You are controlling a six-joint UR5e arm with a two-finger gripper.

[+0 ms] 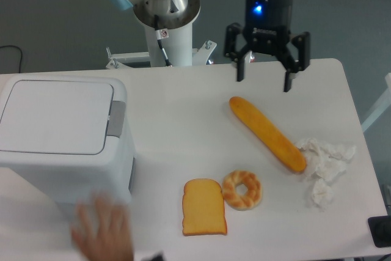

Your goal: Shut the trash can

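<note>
Pincer (263, 80) spread wide, holding nothing.

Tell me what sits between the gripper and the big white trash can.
Nothing visible: only bare table separates the open black two-finger gripper from the boxy white plastic trash can, whose lid already lies flat. A blurred hand shows at the can's front.

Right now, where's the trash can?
The trash can sits at the table's left edge, lid down, left of the toast slice.
</note>
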